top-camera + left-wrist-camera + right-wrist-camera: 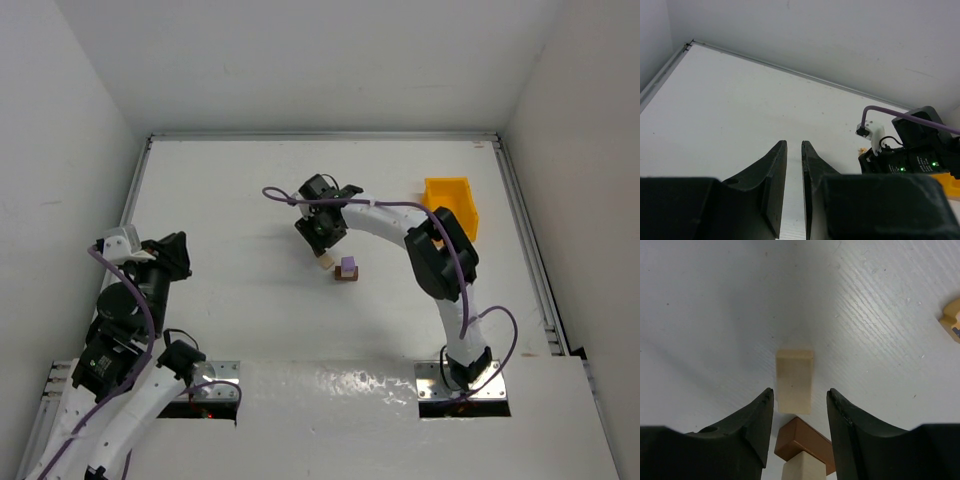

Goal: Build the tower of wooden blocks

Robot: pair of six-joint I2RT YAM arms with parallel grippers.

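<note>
From where I stand, the table [230,190] is bare along its left side and far edge, so there is easy passage there. Mid-table is crowded: the right gripper [322,248] hangs, jaws apart, over a light tan block [325,262], and a purple block [347,264] sits just beside it. A yellow bin [452,205] stands far right.

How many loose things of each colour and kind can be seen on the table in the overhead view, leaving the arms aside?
Light tan wooden block: 2
Purple wooden block: 1
Dark brown wooden block: 1
Yellow plastic bin: 1
Total: 5
</note>
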